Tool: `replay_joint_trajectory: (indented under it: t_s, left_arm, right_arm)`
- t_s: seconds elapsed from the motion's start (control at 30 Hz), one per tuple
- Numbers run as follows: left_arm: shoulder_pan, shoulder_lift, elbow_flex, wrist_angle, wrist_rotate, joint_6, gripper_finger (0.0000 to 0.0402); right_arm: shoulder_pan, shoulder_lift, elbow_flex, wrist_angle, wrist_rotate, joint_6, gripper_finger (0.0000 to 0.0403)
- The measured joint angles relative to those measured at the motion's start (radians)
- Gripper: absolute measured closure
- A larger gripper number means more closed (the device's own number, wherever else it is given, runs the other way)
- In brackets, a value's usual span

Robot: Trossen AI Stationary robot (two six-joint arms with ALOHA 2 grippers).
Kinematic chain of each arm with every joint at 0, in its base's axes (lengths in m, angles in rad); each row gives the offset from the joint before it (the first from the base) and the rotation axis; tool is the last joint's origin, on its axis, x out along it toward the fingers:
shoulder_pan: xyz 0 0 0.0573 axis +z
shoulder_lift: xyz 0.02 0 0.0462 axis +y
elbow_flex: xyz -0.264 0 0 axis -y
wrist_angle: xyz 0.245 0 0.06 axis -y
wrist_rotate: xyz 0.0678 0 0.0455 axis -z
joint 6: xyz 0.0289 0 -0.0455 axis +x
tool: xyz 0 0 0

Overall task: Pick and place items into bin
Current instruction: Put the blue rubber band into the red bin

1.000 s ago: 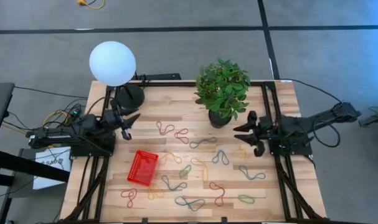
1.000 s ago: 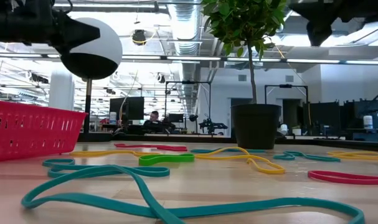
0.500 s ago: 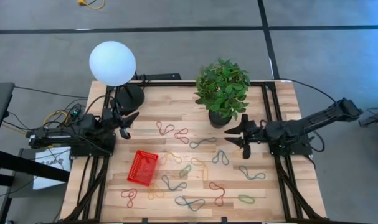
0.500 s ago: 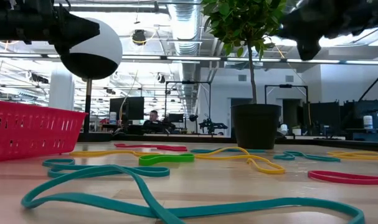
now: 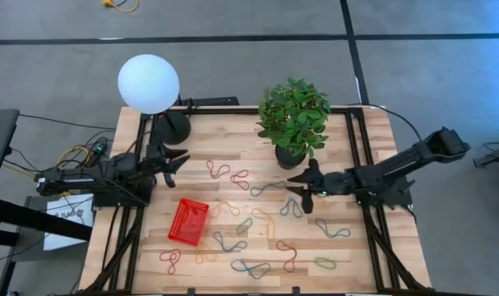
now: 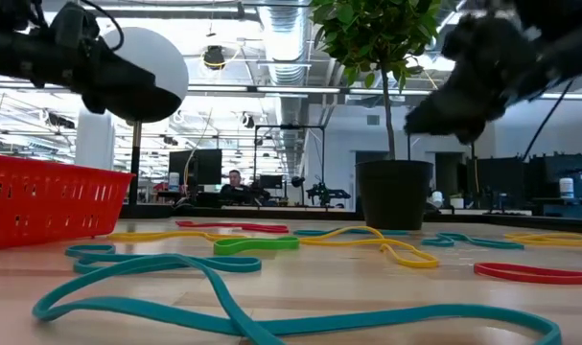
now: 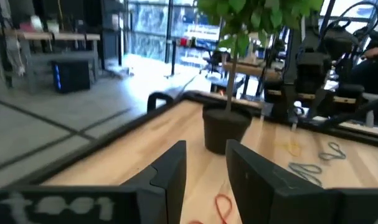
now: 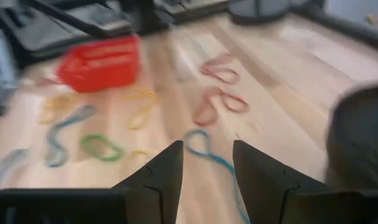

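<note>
Both arms are dark, nearly black, built of boxy links joined by rounded joints. The left arm (image 5: 93, 177) carries a loose yellow wire near its base, with black cable trailing off. The right arm (image 5: 397, 168) has a black cable looping from its far end. Each tool ends in two flat, black, angular fingers (image 7: 170, 171) with stepped inner edges, matt and unmarked (image 8: 167, 168).

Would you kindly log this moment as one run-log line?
right gripper: open, above teal band | left gripper: open, table's left edge | red basket: no bands visible inside
</note>
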Motion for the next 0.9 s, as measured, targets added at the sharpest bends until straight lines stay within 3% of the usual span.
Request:
replay_joint_trajectory:
  t_s: [0.2,0.37,0.7,0.9]
  left_arm:
    - [0.0,0.0,0.0,-0.105,0.016,-0.118,0.0298]
    - [0.0,0.0,0.0,-0.17,0.016,-0.191,0.0298]
    - [0.0,0.0,0.0,-0.168,-0.003,-0.069,0.0298]
    - [0.0,0.0,0.0,-0.2,0.028,-0.073,0.0298]
  right_arm:
    - [-0.057,0.108,0.019,0.013,-0.004,0.139,0.0269]
    - [-0.085,0.158,0.04,0.012,-0.113,0.156,0.0268]
    - [-0.095,0.238,0.079,0.028,-0.13,0.154,0.0262]
    - [-0.137,0.321,0.124,0.05,-0.125,0.147,0.0266]
